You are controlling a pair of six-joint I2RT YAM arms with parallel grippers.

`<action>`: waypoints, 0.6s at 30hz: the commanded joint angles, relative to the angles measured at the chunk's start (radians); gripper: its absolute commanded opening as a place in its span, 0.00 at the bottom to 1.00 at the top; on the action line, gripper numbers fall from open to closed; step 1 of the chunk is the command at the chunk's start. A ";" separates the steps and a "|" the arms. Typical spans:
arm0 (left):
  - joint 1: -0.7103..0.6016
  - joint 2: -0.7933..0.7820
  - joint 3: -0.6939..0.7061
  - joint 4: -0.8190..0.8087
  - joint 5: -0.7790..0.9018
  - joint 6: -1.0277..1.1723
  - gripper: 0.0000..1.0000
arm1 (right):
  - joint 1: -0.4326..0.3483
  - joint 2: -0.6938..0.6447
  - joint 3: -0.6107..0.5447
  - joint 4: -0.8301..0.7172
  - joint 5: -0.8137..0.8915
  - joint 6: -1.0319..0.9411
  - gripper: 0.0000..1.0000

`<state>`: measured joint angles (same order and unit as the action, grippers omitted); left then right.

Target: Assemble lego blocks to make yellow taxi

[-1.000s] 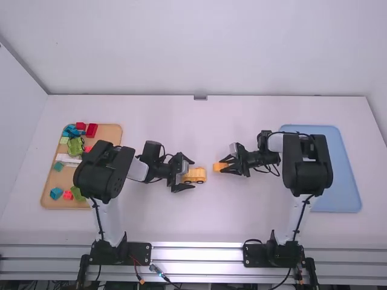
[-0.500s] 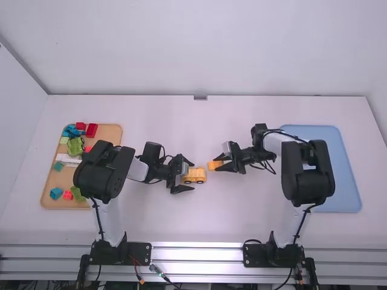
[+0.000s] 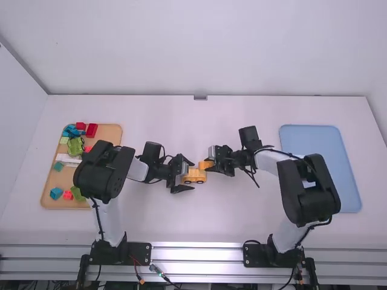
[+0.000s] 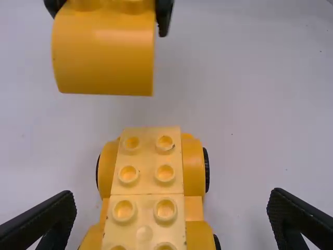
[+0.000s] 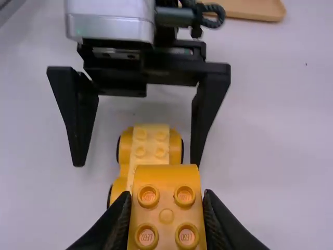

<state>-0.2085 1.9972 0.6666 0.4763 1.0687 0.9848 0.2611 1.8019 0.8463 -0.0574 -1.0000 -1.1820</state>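
Note:
Low on the table stands the yellow car body (image 3: 195,179), a wheeled base with pale yellow studded plates on top (image 4: 151,179). Around its rear, my left gripper (image 3: 189,176) is open, its fingers apart on both sides without touching it; in the left wrist view the left gripper (image 4: 171,208) shows the same gap. My right gripper (image 3: 210,164) is shut on an orange-yellow curved block (image 3: 204,164), held above the car's far end. In the right wrist view the right gripper (image 5: 166,208) pinches this studded block (image 5: 166,216) from both sides.
At the left lies a wooden tray (image 3: 51,202) with red, green and blue blocks and a white piece. A blue tray (image 3: 347,181) lies at the right, partly beneath the right arm.
My right gripper has moved left with the curved block, from a spot apart from the car to above its right end. The left gripper and the car have kept still.

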 commanded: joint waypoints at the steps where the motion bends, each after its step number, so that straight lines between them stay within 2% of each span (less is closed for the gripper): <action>1: 0.003 0.007 -0.006 0.003 0.011 0.008 0.96 | 0.018 -0.041 -0.044 0.054 0.015 0.138 0.00; 2: 0.002 0.007 -0.006 0.003 0.012 0.023 0.94 | 0.032 -0.043 -0.069 0.122 0.018 0.197 0.00; 7: 0.003 0.014 0.005 -0.005 0.015 0.039 0.91 | 0.042 -0.043 -0.123 0.238 0.001 0.243 0.00; 18: 0.001 0.115 0.086 -0.031 0.095 0.038 0.87 | 0.059 -0.042 -0.135 0.241 -0.024 0.236 0.00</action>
<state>-0.2089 2.0972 0.7441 0.4492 1.1141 1.0111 0.3080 1.7782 0.7166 0.1833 -1.0039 -0.9546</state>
